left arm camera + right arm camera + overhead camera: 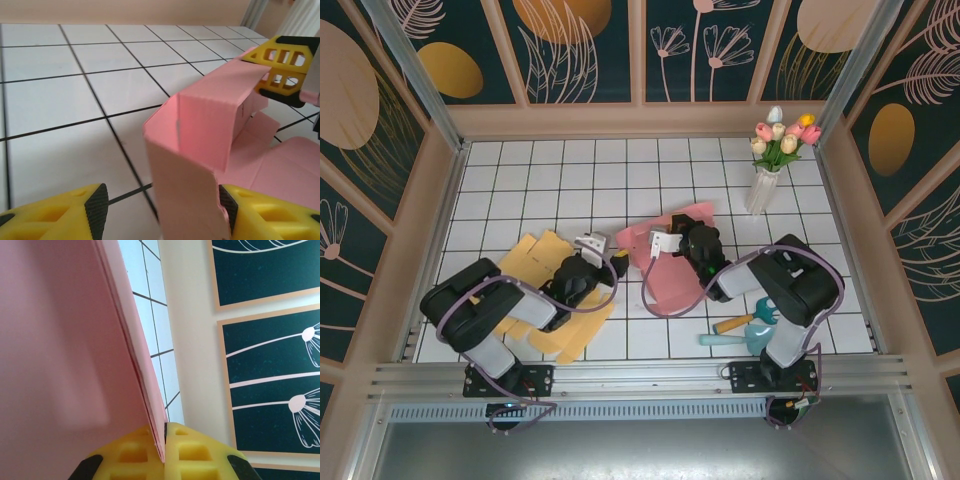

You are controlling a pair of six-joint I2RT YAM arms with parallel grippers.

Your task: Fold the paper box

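The pink paper box (672,262) lies partly folded in the middle of the tiled table. My right gripper (663,243) is shut on the edge of one raised pink panel (75,350); its yellow fingers (192,452) pinch the sheet, and it also appears at the box's far corner as the right gripper (280,70). My left gripper (162,210) is open at the box's left side (608,252). An upright pink flap (187,200) stands between its fingers, against the right pad (227,202) and apart from the left pad.
Flat yellow paper sheets (535,258) lie under the left arm. A white vase of tulips (767,180) stands at the back right. A teal toy shovel (745,330) lies near the right arm's base. Walls enclose the table.
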